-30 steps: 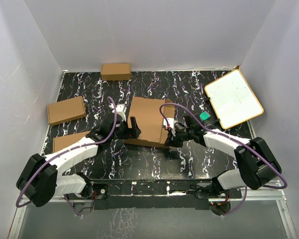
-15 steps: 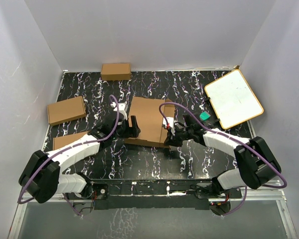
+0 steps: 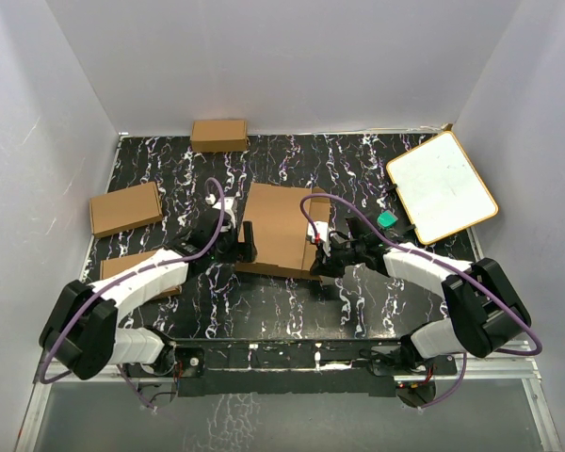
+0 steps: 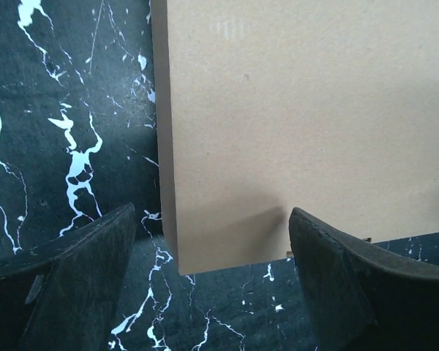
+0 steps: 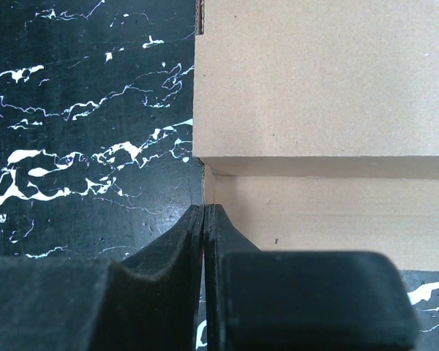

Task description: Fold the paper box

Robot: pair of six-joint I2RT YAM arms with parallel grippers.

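Black left gripper (image 3: 246, 241), jaws apart, faces the left edge of the paper box (image 3: 282, 224) lying mid-desk (image 3: 358, 169), seemingly only partly folded with side walls raised, while the right gripper (image 3: 317, 260), jaws together, sits at its right edge.

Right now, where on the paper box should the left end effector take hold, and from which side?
Probably the left edge, approached low from the left. The paper box has its side walls raised, so that raised edge fits between fingers, and the open left end effector faces it. The shut right end effector sits at the opposite edge.
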